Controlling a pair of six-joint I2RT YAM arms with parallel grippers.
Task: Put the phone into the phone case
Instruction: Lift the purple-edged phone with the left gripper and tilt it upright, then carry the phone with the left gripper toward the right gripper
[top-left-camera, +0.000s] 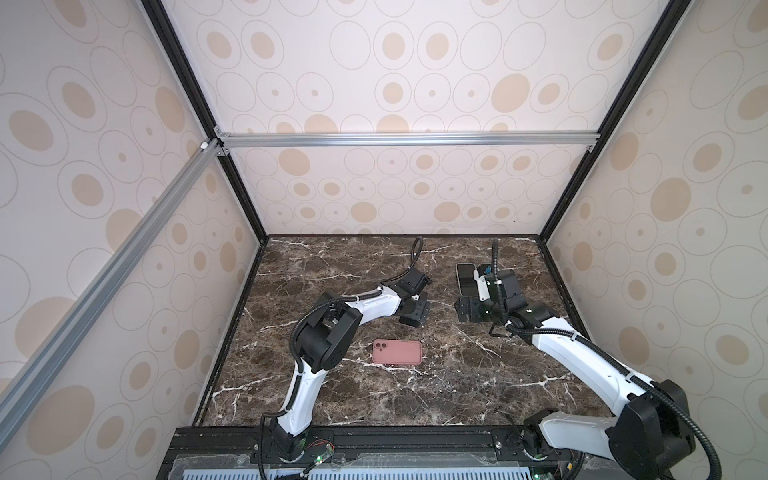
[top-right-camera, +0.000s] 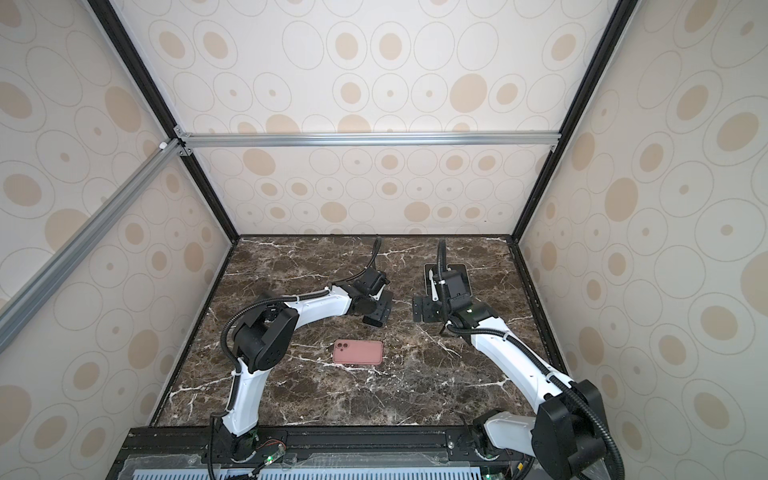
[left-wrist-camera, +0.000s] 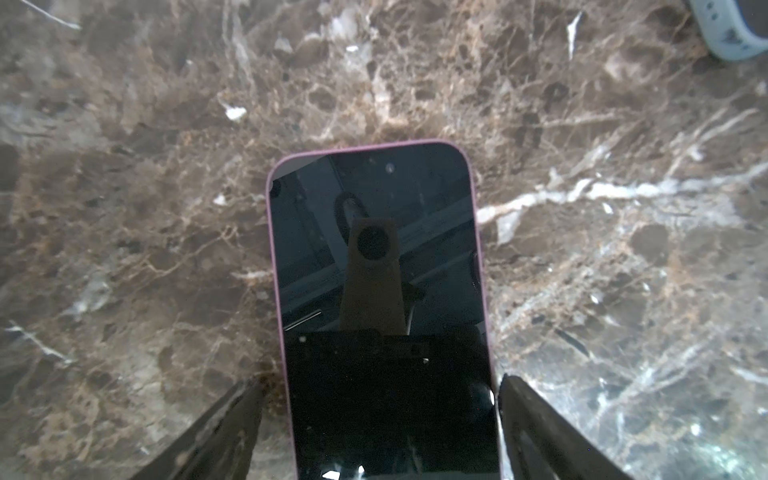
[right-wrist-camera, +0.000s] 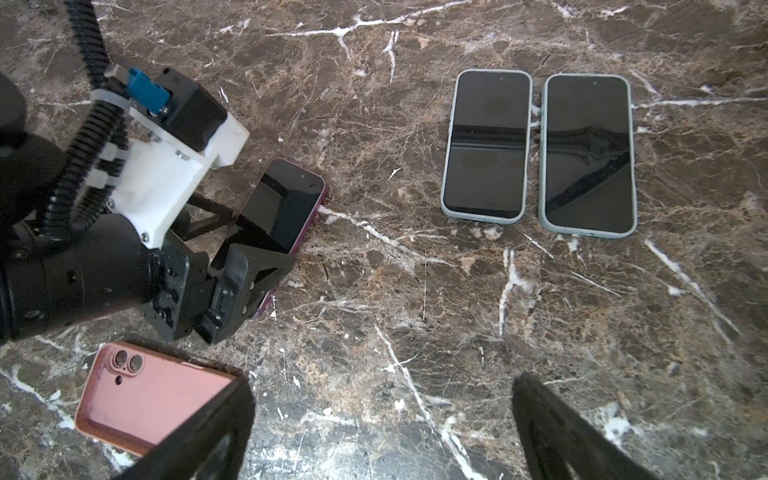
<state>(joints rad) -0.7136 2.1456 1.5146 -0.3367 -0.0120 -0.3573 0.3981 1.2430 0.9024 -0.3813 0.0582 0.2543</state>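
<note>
case (top-left-camera: 397, 352): pink, flat, seemingly hollow side up, toward 6 o'clock of the table (top-left-camera: 415, 395) middle.
phone (left-wrist-camera: 374, 249): screen-up on the table, 1 o'clock of case, uncased.
left gripper (left-wrist-camera: 380, 380): jaws apart astride phone's long edges, not plainly pinching.
right gripper (right-wrist-camera: 382, 382): jaws wide, empty, 3 o'clock of left.
spare phones (right-wrist-camera: 486, 145): two, side by side, farthest, 1 o'clock.
handling: probably stiff, dense, glass-slick; take the long edges.

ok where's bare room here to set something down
Bare marble tabletop: the front stretch between the pink rectangular phone case and the right arm, and the back left corner. Crowded: mid-table, where the left gripper straddles the dark purple-edged phone, and back right, where two grey-edged phones lie side by side near the right gripper.
</note>
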